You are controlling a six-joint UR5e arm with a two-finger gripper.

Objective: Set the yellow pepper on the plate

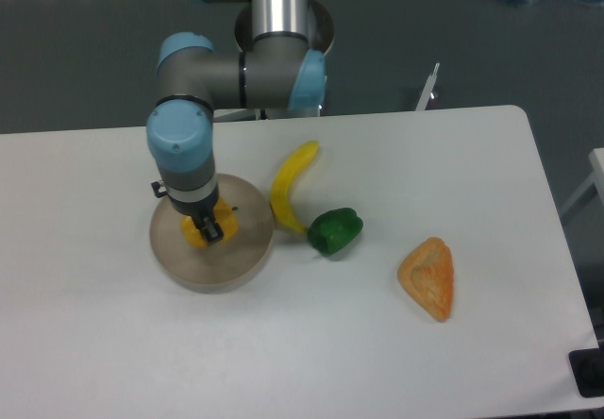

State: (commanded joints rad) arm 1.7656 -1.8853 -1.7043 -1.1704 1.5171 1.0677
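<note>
The yellow pepper (197,234) shows as a small yellow-orange lump over the middle of the round beige-grey plate (241,259). My gripper (208,227) points straight down over the plate and is shut on the pepper, its dark fingers partly covering it. Whether the pepper touches the plate's surface I cannot tell. The arm's blue-capped wrist hides the plate's far left part.
A curved yellow banana (292,184) lies just right of the plate. A green pepper (335,230) sits beside the banana's lower end. An orange triangular wedge (429,277) lies further right. The robot base (283,32) stands behind the table's far edge.
</note>
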